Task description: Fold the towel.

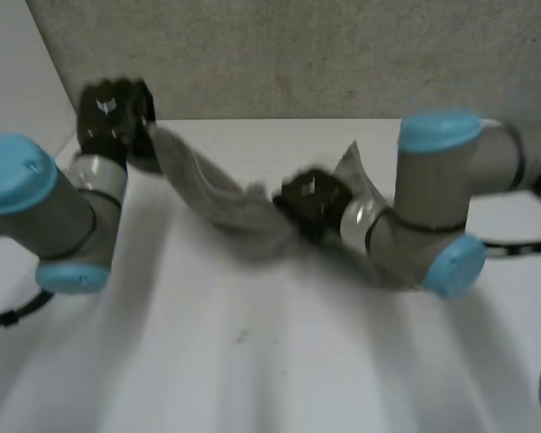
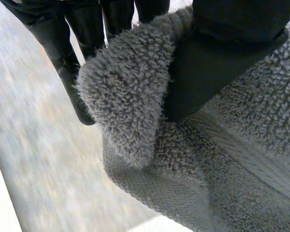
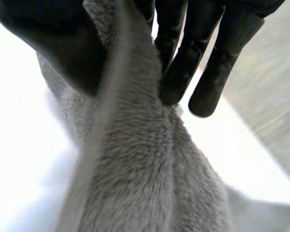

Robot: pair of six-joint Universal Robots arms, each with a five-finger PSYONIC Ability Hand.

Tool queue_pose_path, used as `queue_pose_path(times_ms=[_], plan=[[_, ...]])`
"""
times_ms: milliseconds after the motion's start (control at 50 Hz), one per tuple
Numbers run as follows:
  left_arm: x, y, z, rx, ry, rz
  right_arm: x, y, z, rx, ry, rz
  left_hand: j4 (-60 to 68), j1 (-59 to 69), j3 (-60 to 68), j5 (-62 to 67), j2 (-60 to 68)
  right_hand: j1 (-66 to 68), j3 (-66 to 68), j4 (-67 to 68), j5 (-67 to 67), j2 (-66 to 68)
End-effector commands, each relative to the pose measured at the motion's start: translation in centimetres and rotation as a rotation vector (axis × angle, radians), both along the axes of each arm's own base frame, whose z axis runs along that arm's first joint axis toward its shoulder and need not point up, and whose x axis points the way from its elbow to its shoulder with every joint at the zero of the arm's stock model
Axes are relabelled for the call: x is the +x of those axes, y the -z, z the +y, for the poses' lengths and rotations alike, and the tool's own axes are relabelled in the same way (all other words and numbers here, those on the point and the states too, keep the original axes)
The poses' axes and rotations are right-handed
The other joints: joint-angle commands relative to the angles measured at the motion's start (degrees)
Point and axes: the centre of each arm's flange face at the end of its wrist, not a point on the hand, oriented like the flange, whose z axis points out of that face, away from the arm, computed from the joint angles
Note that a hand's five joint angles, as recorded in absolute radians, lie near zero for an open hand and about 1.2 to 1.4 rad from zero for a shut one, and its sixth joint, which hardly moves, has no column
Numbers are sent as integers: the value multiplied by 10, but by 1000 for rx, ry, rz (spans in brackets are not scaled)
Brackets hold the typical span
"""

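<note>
**Grey terry in the air, one pinch at each end**

Grey towel (image 1: 216, 194) hangs between my two hands over the white table (image 1: 252, 361), and it sags in the middle. My left hand (image 1: 115, 113) is at the far left of the table, near the back wall (image 1: 252, 54), and it pinches one corner. In the left wrist view my thumb (image 2: 217, 58) presses into the thick pile, and the corner curls over beside my fingers (image 2: 72, 72). My right hand (image 1: 311, 200) is nearer the middle of the table and is closed on the other end. In the right wrist view the cloth passes between thumb (image 3: 53, 43) and fingers (image 3: 183, 63), bunched into a ridge and not flat.

I judge that the step in hand is to carry this lifted edge over and lay it on the opposite edge. To do it well, both hands should travel together at equal height, so that the edge between them does not twist. The right pinch holds a bunch, so the cloth may slip or land wrinkled there. I would first draw the hands gently apart to take out the sag. Then I would lower slowly and release only when edge lies on edge. How much of the towel rests on the table I cannot tell, because my right arm (image 1: 433, 207) covers that part.
</note>
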Motion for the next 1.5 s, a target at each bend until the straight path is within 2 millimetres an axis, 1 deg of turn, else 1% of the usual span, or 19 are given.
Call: queue_pose_path(times_ms=[20,140,180,260,360,460,560,680,960,1180,1280,1300,1320,1340,1400,1420,1440,1480,1500], plan=[[8,42,19,129,12,-53,-17,54,27,83,-39,174,101,120,104,115,102,-576,-583,-582,-572,-563],[13,35,33,122,26,-58,-29,22,21,24,69,63,101,120,104,115,102,-593,-601,-600,-590,-581],[14,31,34,112,23,-54,-47,1,10,18,181,-57,101,120,104,115,102,-593,-601,-600,-590,-581],[20,23,33,94,8,-46,-67,-21,4,31,273,-179,101,120,104,115,102,-593,-601,-600,-590,-581],[28,11,34,71,-10,-33,-89,-29,4,109,368,-284,101,120,104,115,102,-555,-563,-562,-552,-543],[29,1,38,48,-11,-22,-107,-23,0,192,448,-312,101,120,104,115,102,-554,-561,-561,-551,-541],[30,-9,47,31,-8,-16,-128,-1,11,333,530,-257,101,120,104,115,102,-515,-522,-522,-512,-503],[31,-16,56,15,1,-11,-133,13,20,406,565,-276,101,120,104,115,102,-513,-521,-520,-510,-501],[32,-20,63,9,4,-10,-118,44,18,516,584,-387,101,120,104,115,102,-446,-453,-453,-443,-434],[33,-18,63,13,4,-8,-89,67,14,505,555,-377,101,120,104,115,102,-380,-388,-387,-377,-368],[32,-17,64,14,7,-8,-83,71,2,446,603,-409,101,120,104,115,102,-246,-253,-253,-243,-234],[32,-17,65,16,7,-8,-84,71,-3,423,627,-418,101,120,104,115,102,-123,-130,-130,-120,-110],[32,-17,65,16,7,-8,-86,67,-6,395,653,-431,101,120,104,115,102,42,34,35,45,54],[32,-16,65,17,7,-9,-86,67,-6,395,654,-431,101,120,104,115,102,43,36,36,47,56],[32,-16,65,17,5,-9,-92,40,-15,303,693,-487,101,120,104,115,102,107,99,100,110,119],[33,-18,64,12,2,-9,-94,9,-16,225,676,-538,101,120,104,115,102,107,99,100,110,119],[33,-18,64,12,2,-9,-94,9,-16,224,676,-538,101,120,104,115,102,107,99,100,110,119],[34,-22,64,2,-1,-5,-101,-59,-15,69,611,-645,101,120,104,115,102,107,99,100,110,119],[34,-22,64,2,-1,-5,-101,-60,-15,68,610,-645,101,120,104,115,102,107,99,100,110,119]])
